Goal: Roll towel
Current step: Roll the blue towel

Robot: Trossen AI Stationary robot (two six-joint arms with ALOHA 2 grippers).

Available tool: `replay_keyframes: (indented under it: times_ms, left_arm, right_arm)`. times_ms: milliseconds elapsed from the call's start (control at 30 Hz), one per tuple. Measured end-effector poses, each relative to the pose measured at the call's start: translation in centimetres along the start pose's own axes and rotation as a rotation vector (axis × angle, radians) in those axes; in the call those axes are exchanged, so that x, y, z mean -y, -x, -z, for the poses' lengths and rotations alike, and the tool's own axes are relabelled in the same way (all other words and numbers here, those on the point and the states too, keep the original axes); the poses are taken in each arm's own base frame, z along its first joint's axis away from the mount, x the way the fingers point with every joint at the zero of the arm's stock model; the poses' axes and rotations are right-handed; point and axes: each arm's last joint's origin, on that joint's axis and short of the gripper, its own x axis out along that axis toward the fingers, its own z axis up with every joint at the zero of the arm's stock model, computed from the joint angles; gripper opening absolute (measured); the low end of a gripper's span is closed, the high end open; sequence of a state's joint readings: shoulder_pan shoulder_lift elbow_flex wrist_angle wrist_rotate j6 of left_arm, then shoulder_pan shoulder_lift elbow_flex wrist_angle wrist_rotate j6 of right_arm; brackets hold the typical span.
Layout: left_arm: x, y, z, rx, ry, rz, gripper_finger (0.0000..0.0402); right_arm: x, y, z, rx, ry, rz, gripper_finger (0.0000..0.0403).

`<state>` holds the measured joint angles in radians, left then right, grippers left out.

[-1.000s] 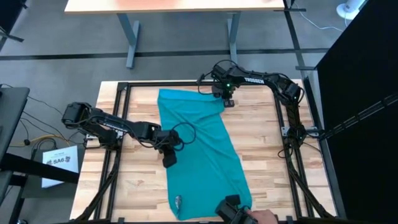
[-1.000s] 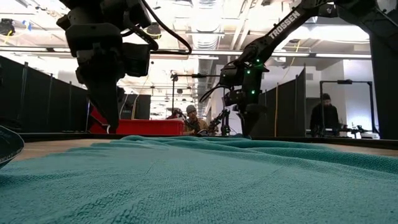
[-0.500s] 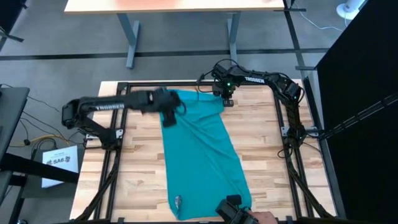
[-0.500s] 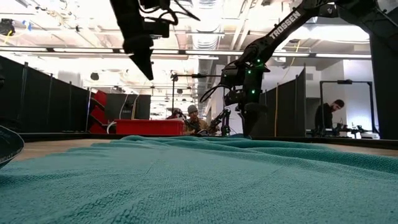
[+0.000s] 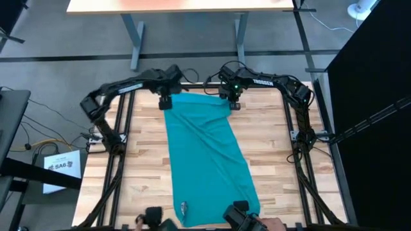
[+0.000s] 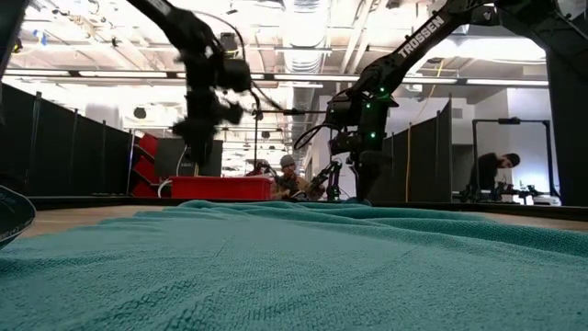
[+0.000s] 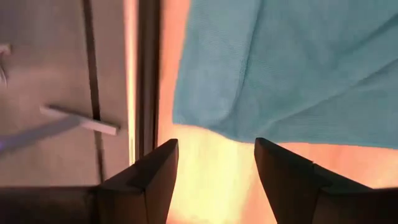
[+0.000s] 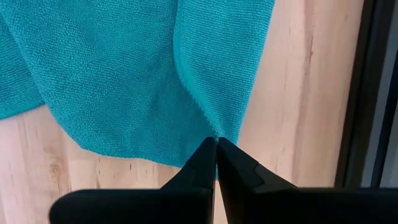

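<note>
The teal towel lies spread flat on the wooden table, running from the far edge to the near edge. My left gripper is open above the table at the towel's far left corner. Its fingers stand just short of the corner and touch nothing. My right gripper is shut on the towel's far right corner. In the low view the towel fills the foreground. My right gripper pinches the towel at its far right corner between its two shut fingers. It comes from above, pointing down. A small ridge of cloth runs up to the fingertips. The cloth around it lies on the table.
A black frame runs around the tabletop. At the near edge stand two dark objects, with a person's hand beside one. A small grey thing lies on the towel's near end. Bare wood shows on both sides of the towel.
My left gripper has swung from beside the middle of the towel's left edge toward the table's far edge. It now stands at the towel's far left corner. My right gripper has stayed at the far right corner.
</note>
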<state>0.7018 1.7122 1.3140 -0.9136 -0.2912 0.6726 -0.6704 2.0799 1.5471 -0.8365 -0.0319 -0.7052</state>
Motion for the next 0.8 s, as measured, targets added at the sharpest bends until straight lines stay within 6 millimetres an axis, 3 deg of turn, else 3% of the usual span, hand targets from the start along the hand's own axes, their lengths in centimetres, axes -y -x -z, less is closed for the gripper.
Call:
replay_keyframes:
  times_ms: [200,333,800]
  left_arm:
    - [0.2,-5.1,-1.1,-0.058,-0.277,0.085,0.0188]
    - [-0.6,-7.1,-0.5,-0.030,-0.291,0.163,0.0181]
    - [-1.9,-8.6,0.6,0.017,-0.299,0.139,0.0171]
  right_arm:
    - [0.0,0.0,0.0,0.014,0.001,-0.016,0.0000]
    - [0.0,0.0,0.0,0.015,0.002,-0.016,0.0000]
    - [0.0,0.0,-0.1,0.027,0.002,-0.011,0.0000]
